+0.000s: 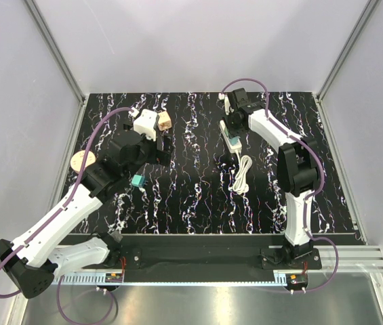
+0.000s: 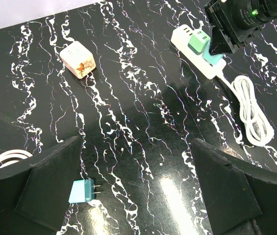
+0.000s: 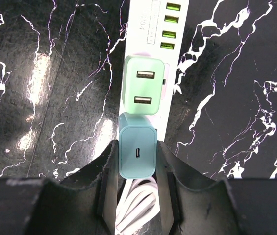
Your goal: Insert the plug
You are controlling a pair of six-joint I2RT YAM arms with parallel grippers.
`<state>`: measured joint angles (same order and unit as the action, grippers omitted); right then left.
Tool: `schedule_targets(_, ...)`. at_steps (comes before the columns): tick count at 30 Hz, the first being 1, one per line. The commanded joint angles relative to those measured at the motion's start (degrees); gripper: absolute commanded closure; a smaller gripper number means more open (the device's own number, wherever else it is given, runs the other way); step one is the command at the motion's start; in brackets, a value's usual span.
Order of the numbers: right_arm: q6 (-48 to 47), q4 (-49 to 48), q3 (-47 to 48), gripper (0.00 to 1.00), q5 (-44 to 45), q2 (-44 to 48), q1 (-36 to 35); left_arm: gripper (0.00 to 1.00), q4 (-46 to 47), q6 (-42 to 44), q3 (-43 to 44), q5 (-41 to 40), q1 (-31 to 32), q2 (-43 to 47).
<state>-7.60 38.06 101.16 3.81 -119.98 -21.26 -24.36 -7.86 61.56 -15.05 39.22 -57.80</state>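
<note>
Black marbled tabletop, with the white power strip lying on its right half. The left end effector hangs spread wide, gripping nothing. The right end effector is clamped on the plug, which sits over the strip's cord end, just beside a two-port green charger.

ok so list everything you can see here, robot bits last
table: 1, black with white marbling, under everything
power strip: 1, white, just right of the table's centre
cord: 1, white, coiled, at the strip's near end
plug: 1, pale teal-green, one port, over the strip's cord end
two-port charger: 1, mint green, on the strip beside the plug
pronged adapter: 1, teal, lying left of centre
cube adapter: 1, white and beige, far side, left of centre
round disc: 1, tan, table's left edge
left gripper: 1, black, open, empty
right gripper: 1, black, shut on the plug
</note>
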Motion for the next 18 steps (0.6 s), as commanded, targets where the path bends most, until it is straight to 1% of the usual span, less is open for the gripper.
schedule_targets(1,1.5,0.9,0.4,1.0,-0.6,-2.7,0.2,0.01,2.6,0.8,0.3,-1.4,-0.1,1.3)
schedule_targets(5,3.6,1.0,-1.2,1.0,0.2,-2.9,0.2,0.01,2.7,0.9,0.3,-1.3,-0.1,1.3)
schedule_targets(9,6.9,0.0,-5.3,1.0,0.4,-0.8,0.2,0.01,2.6,0.8,0.3,-1.3,-0.1,1.2)
schedule_targets(12,7.1,-1.8,-7.1,1.0,-2.2,-0.7,-0.1,0.01,2.6,0.7,0.3,-1.2,-0.2,1.3)
schedule_targets(18,7.2,-1.9,-8.5,1.0,-1.7,-1.9,-0.7,0.01,2.7,0.9,0.3,-1.6,-0.1,1.3)
